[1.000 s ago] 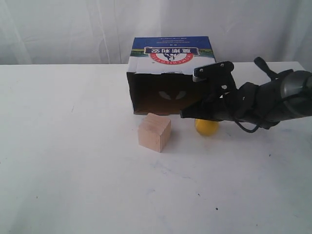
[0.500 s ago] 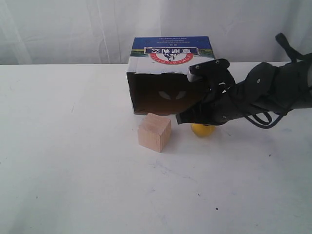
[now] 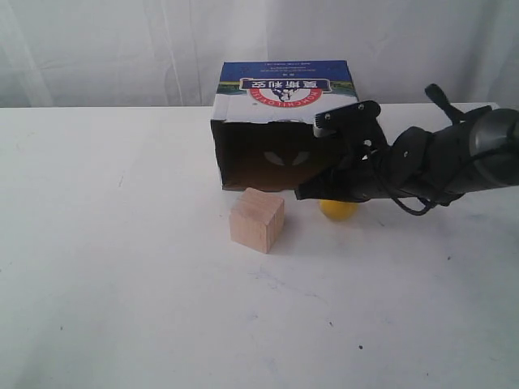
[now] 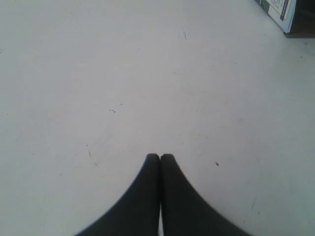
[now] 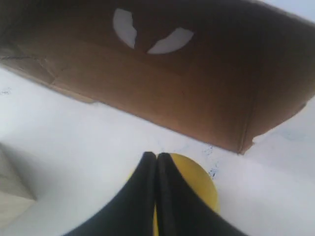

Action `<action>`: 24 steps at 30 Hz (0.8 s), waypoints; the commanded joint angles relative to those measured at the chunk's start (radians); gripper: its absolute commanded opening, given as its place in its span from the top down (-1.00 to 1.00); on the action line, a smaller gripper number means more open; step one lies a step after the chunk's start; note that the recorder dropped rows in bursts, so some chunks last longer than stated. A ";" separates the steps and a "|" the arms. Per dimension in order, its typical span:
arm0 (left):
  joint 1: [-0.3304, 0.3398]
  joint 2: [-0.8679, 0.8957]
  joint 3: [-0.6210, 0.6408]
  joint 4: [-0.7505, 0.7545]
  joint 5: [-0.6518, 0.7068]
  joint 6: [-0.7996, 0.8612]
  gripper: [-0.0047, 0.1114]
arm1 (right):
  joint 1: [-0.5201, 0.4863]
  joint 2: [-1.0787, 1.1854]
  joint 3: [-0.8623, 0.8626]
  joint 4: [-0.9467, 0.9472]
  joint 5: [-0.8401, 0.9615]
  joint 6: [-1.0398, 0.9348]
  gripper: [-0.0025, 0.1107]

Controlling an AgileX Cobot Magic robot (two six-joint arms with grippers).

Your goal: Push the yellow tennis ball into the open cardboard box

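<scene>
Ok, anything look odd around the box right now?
The open cardboard box lies on its side, logo upside down, with two holes in its back wall. A wooden cube sits just before its mouth, near the yellow tennis ball.

On white worktop (image 3: 122,284): box (image 3: 284,121) on its side at the back, dark opening toward the camera, blue-and-white printed face up. Just outside the opening's right corner sits ball (image 3: 337,211), its top hidden by the arm. From the right comes right pincer (image 3: 302,194), tip low over the ball at the box mouth. Left of the ball stands cube (image 3: 256,220), just before the opening.
</scene>
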 commanded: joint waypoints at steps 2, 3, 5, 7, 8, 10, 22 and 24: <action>-0.005 -0.005 0.004 0.000 0.002 -0.003 0.92 | -0.009 0.023 -0.035 -0.003 0.047 0.000 0.96; -0.005 -0.005 0.004 0.000 0.002 -0.003 0.92 | -0.009 0.023 -0.040 -0.003 0.045 0.000 0.96; -0.005 -0.005 0.004 0.000 0.002 -0.003 0.92 | -0.009 0.023 -0.059 -0.003 0.045 0.000 0.96; -0.005 -0.005 0.004 0.000 0.002 -0.003 0.92 | -0.009 0.023 -0.074 -0.003 0.050 0.000 0.96; -0.005 -0.005 0.004 0.000 0.002 -0.003 0.92 | -0.009 0.023 -0.079 -0.003 0.050 0.000 0.96; -0.005 -0.005 0.004 0.000 0.002 -0.003 0.92 | -0.009 0.023 -0.088 -0.003 0.056 0.000 0.96; -0.005 -0.005 0.004 0.000 0.002 -0.003 0.92 | -0.013 -0.139 -0.099 -0.017 0.419 -0.003 0.96; -0.005 -0.005 0.004 0.000 0.002 -0.003 0.92 | -0.013 -0.147 -0.099 -0.076 0.531 0.025 0.96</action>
